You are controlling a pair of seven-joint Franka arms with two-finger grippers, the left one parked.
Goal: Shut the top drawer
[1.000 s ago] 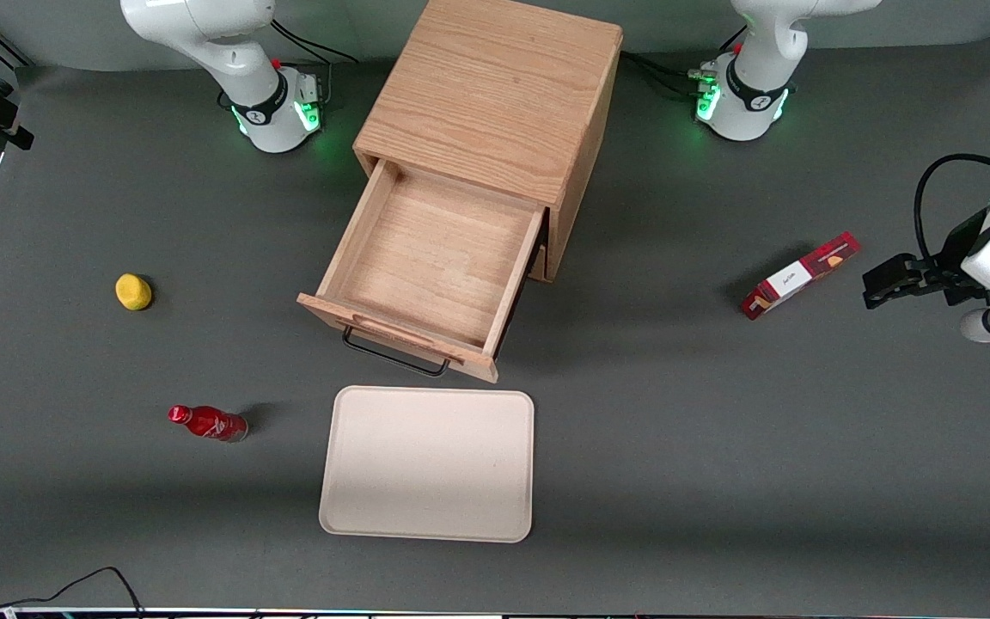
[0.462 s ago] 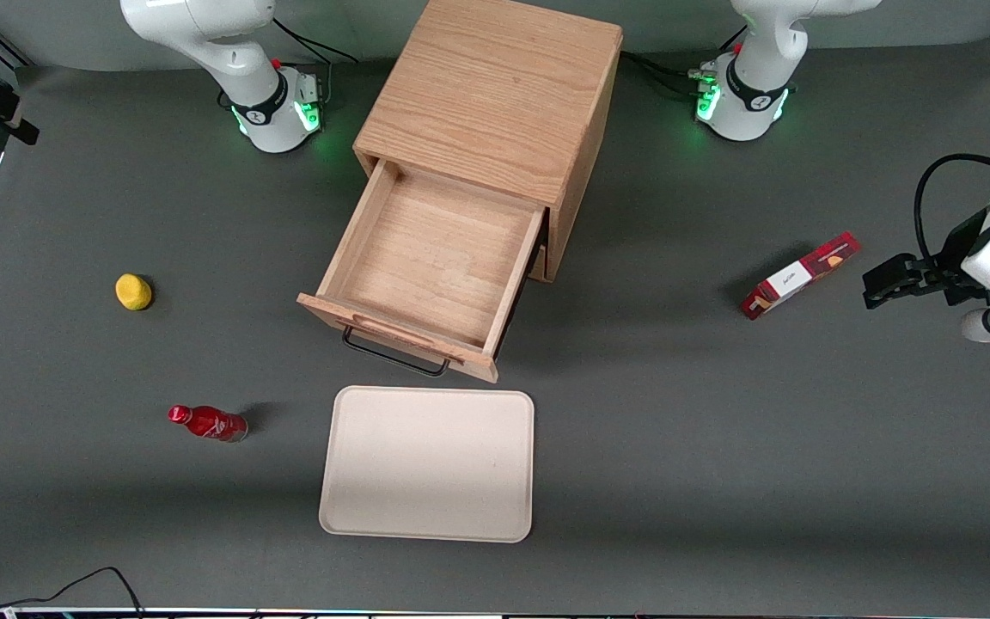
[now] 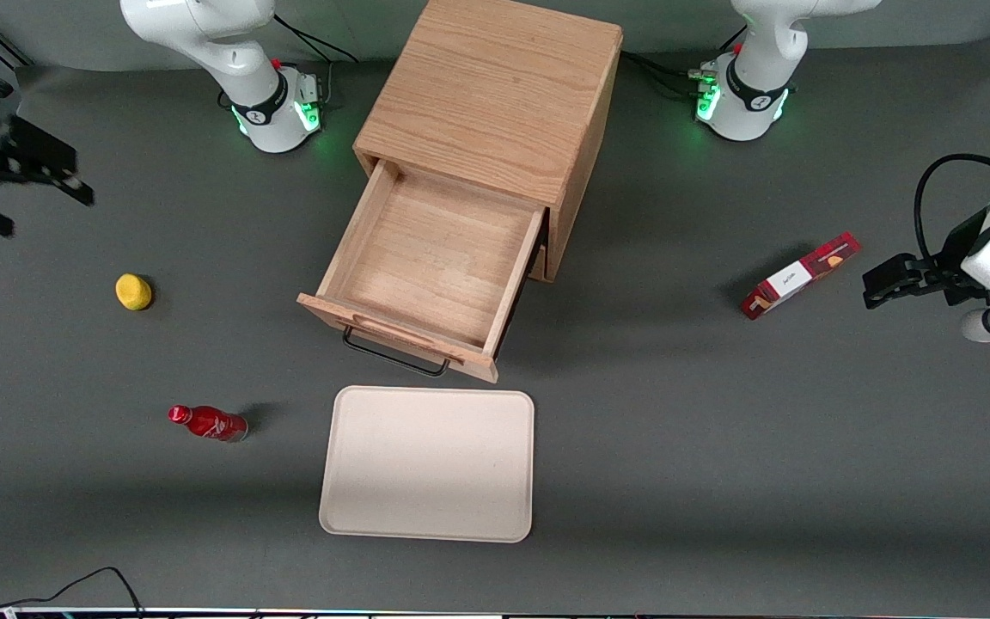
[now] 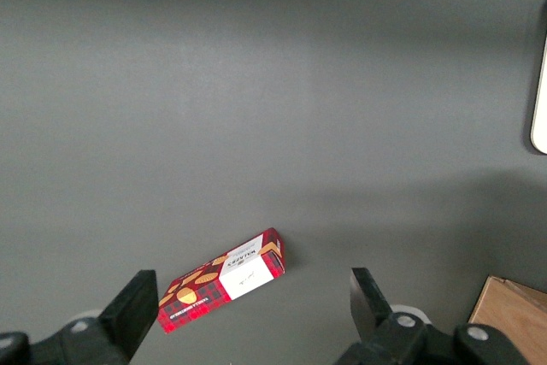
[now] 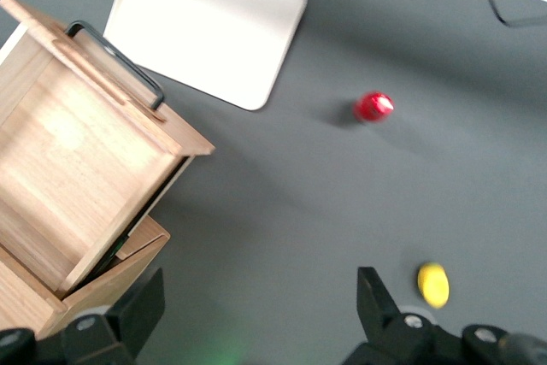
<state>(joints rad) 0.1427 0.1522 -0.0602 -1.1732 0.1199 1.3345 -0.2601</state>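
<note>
Top drawer (image 3: pixel 431 258) open; hand (image 3: pixel 9 176) apparently spread, well apart.

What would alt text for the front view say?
A wooden cabinet stands with its top drawer pulled fully out and empty. A cream tray lies nearer the camera. The gripper, fingers open, hangs at the working arm's end, above a lemon and a red bottle.

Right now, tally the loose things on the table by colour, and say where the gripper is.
Red: 2, the bottle and the snack box
Yellow: 1, the lemon
Cream: 1, the tray
Total: 4
The gripper hangs open, farther from the camera than the lemon.
</note>
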